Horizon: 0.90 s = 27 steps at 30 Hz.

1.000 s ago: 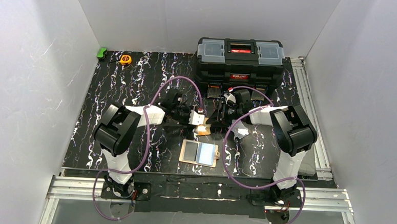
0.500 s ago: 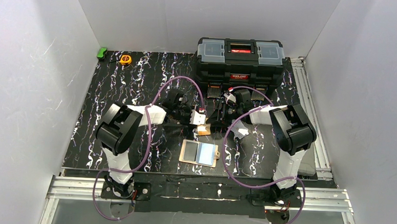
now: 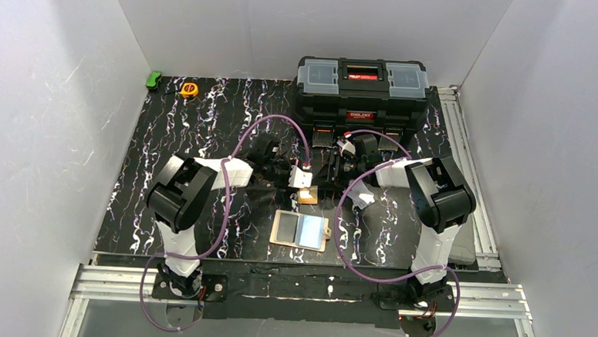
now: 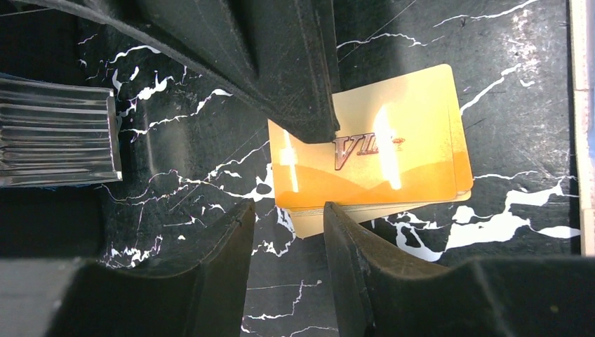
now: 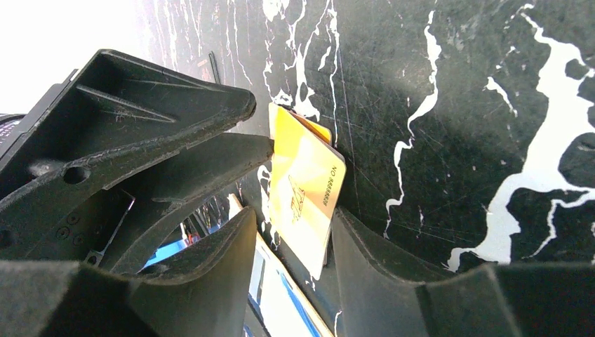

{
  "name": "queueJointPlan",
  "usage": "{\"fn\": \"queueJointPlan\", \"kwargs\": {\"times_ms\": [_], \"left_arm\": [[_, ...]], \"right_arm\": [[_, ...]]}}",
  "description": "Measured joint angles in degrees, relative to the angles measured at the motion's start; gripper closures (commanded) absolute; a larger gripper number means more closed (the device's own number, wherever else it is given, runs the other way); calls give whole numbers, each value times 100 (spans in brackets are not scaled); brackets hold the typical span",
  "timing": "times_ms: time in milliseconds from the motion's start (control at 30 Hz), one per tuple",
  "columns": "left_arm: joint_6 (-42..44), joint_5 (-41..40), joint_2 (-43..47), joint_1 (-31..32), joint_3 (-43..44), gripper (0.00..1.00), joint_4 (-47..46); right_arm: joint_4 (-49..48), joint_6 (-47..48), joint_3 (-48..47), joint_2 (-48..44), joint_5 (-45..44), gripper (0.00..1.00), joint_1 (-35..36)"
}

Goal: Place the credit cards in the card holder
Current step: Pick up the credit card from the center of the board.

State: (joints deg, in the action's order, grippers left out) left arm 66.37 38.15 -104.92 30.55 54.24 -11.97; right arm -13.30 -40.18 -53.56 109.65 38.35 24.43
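Where lit, orange card (image 4: 393, 168) v. glossy

Toolbox (image 3: 362, 87) behind, card holder (image 3: 300, 230) in front

black marbled table (image 3: 166, 131) with toolbox (image 3: 362, 91), open card holder (image 3: 302, 230), tape measure (image 3: 189, 89)

toolbox (image 3: 362, 91): black, far edge of marbled mat (image 3: 174, 131) | orange tape measure (image 3: 189, 89) beside green object (image 3: 154, 80): far-left corner
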Motion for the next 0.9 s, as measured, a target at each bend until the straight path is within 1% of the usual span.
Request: {"fn": "queueJointPlan", "kwargs": {"times_ms": [200, 633, 900], "left_arm": [[-50, -33, -59, 0, 85, 60, 4], [-66, -46, -81, 83, 90, 59, -48], [-83, -13, -101, 149, 90, 60, -74]], "right_arm": [[-22, -20, 9, 13, 7, 50, -7], [-310, -35, 319, -138, -15, 50, -68], [-175, 37, 380, -319, -179, 50, -72]]}}
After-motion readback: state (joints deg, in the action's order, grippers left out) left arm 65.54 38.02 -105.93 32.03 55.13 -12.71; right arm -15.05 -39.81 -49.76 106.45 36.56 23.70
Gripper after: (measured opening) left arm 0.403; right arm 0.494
